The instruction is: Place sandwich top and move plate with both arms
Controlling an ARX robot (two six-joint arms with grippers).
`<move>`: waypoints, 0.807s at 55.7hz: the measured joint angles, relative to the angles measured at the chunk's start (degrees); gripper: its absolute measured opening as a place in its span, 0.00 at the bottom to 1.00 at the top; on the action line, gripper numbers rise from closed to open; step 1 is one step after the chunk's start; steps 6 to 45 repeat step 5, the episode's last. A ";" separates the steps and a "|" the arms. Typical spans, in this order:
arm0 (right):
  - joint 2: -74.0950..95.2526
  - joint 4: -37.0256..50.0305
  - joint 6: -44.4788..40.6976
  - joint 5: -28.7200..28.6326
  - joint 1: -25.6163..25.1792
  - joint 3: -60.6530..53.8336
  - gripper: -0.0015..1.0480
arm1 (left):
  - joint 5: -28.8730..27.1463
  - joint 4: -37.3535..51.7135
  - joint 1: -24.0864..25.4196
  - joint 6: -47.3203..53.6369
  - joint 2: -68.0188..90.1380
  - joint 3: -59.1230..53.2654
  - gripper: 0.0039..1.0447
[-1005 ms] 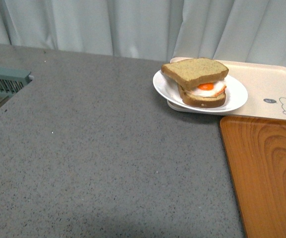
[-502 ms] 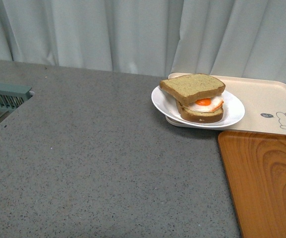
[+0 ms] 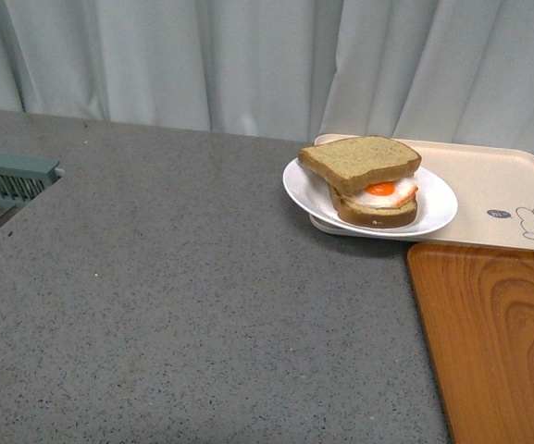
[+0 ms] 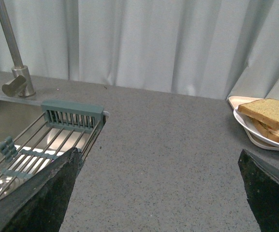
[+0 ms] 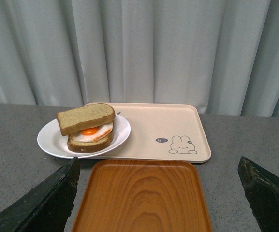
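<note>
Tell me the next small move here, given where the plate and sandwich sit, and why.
Probably bring both open grippers in toward the white plate, one to each side of its rim. The sandwich top already lies on the fried egg, so placing looks done. The plate overhangs the corner of the rabbit-print tray, partly over the counter. In both wrist views the fingers stand wide apart, holding nothing.

My left gripper (image 4: 158,193) has its two dark fingers (image 4: 37,198) spread wide apart, holding nothing. My right gripper (image 5: 158,198) is the same, fingers (image 5: 37,203) wide and empty.
</note>
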 joint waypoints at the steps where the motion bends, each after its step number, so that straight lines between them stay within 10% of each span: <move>1: 0.00 0.00 0.00 0.00 0.00 0.00 0.91 | 0.00 0.00 0.00 0.00 0.00 0.00 0.94; 45: 0.00 0.00 0.00 0.00 0.00 0.00 0.91 | 0.00 0.00 0.00 0.00 0.00 0.00 0.94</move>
